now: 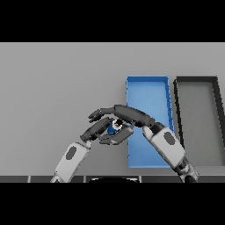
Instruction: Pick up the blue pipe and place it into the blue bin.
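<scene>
Blue pipe cradled between both hands beside the bin

Head view: blue pipe (113, 126) sat just left of the blue bin (147, 85), right hand (127, 113) curled over it for lifting, left hand (99, 128) curled against it, steadying. A dark bin (195, 80) stood right.

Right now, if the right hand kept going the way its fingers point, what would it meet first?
The right hand points toward the view's left, over the blue pipe. Just beyond its fingertips is the left hand, so probably that first, though depth is unclear. Past it lies bare table.
</scene>
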Controlling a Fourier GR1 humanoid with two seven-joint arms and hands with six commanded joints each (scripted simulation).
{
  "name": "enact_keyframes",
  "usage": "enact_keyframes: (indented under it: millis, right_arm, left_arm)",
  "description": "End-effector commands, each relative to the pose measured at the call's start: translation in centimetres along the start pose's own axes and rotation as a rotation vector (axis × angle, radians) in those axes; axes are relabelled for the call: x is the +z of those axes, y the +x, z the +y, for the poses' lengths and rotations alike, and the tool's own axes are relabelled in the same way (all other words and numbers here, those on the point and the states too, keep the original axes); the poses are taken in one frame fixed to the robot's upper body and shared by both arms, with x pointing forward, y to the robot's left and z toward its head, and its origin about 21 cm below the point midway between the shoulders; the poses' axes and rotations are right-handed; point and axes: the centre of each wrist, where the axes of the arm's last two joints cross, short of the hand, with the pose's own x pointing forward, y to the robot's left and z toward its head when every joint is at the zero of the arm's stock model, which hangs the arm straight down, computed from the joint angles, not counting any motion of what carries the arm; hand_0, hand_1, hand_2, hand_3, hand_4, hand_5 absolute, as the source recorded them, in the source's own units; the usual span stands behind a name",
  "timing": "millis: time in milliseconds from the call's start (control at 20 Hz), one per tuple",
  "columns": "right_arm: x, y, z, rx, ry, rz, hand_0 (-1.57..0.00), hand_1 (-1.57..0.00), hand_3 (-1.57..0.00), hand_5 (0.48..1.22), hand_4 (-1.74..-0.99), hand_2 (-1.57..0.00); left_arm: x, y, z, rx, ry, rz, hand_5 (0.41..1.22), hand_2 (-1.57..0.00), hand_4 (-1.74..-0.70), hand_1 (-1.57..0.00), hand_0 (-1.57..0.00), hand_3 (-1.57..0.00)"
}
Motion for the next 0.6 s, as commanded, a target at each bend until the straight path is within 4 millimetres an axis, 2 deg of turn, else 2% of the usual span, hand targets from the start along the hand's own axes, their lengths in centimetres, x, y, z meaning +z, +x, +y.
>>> enact_keyframes:
  millis: [0,100,150,200,250,350,450,550]
  right_arm:
    - [-0.2,0.1,0.2,-0.006,0.01,-0.025,-0.7,-0.7,-0.6,0.5,-1.406,-0.74]
    - [-0.8,0.0,0.5,-0.021,0.009,-0.04,-1.01,-1.02,-0.87,0.55,-1.514,-1.04]
    - [-0.7,-0.1,0.7,-0.043,0.018,-0.04,-1.13,-1.13,-0.95,0.596,-1.551,-1.15]
    - [-1.0,-0.1,0.9,-0.058,0.017,-0.04,-1.22,-1.22,-1.02,0.65,-1.581,-1.23]
    - [-1.1,-0.3,1.0,-0.077,0.016,-0.06,-1.29,-1.29,-1.1,0.765,-1.606,-1.3]
    - [-1.2,-0.4,1.3,-0.07,0.017,-0.063,-1.39,-1.39,-1.25,0.929,-1.648,-1.4]
    - [-0.9,-0.6,1.4,-0.06,0.008,-0.085,-1.45,-1.45,-1.36,1.034,-1.68,-1.46]
    - [-1.1,-0.5,1.4,-0.049,0.018,-0.122,-1.5,-1.5,-1.43,1.101,-1.702,-1.5]
  left_arm:
    - [0.1,0.1,0.1,-0.013,0.01,0.015,1.221,-1.57,-1.59,-1.57,-1.57,-1.57]
    - [0.0,0.2,-0.1,-0.017,0.017,0.022,1.221,-1.57,-1.64,-1.57,-1.57,-1.57]
    - [0.1,0.0,0.1,-0.006,0.014,0.005,1.221,-1.57,-1.66,-1.57,-1.57,-1.51]
    - [0.0,0.0,-0.2,0.028,0.015,-0.016,1.221,-1.57,-1.68,-1.57,-1.57,-1.52]
    - [0.0,-0.1,-0.2,0.047,0.013,-0.034,1.221,-1.57,-1.69,-1.57,-1.57,-1.53]
    - [-0.2,-0.2,0.0,0.052,0.008,-0.035,1.221,-1.57,-1.71,-1.57,-1.57,-1.49]
    - [-0.2,-0.2,-0.1,0.057,0.005,-0.038,1.221,-1.57,-1.72,-1.57,-1.57,-1.44]
    - [-0.2,0.1,0.0,0.047,0.01,-0.043,1.221,-1.57,-1.73,-1.57,-1.57,-1.44]
